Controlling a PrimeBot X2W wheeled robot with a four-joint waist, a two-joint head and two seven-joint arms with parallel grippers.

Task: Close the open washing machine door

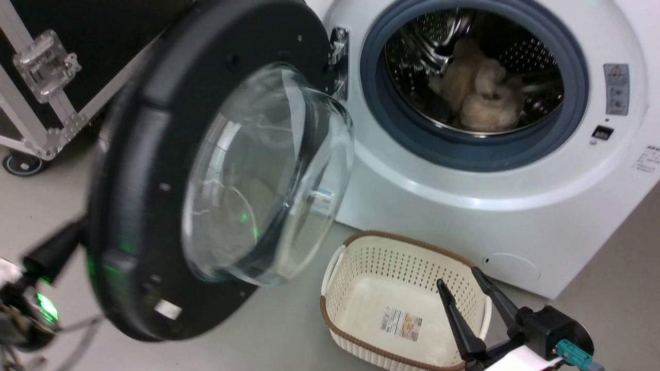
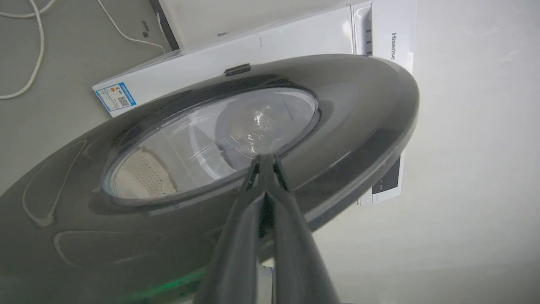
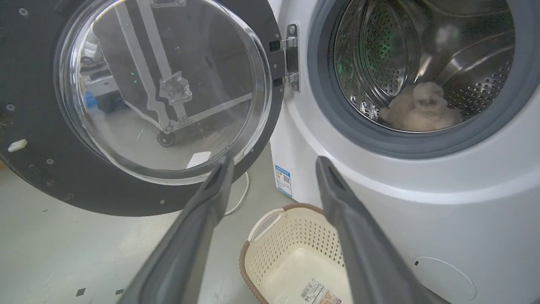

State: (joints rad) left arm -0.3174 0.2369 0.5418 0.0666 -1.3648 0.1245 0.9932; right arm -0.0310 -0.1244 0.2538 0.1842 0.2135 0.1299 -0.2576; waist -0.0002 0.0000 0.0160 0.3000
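Note:
The washing machine door (image 1: 134, 154) stands swung out to the left on its hinge (image 1: 339, 56), its black rim and bulging glass bowl (image 1: 268, 175) facing out into the room. From the left wrist view the door's outer face (image 2: 358, 126) is seen, and my left gripper (image 2: 264, 159) is shut, its tips against the edge of the window. Low at the right, my right gripper (image 1: 458, 277) is open above the basket, empty, well short of the door (image 3: 38, 177). The grey-ringed drum opening (image 1: 474, 77) holds pale laundry (image 1: 479, 93).
A cream basket (image 1: 412, 242) with a brown rim sits on the floor in front of the white machine (image 1: 515, 206). A black flight case with metal edging (image 1: 41, 77) and a caster (image 1: 20, 165) stands at the left behind the door. White cables (image 2: 33, 63) lie on the floor.

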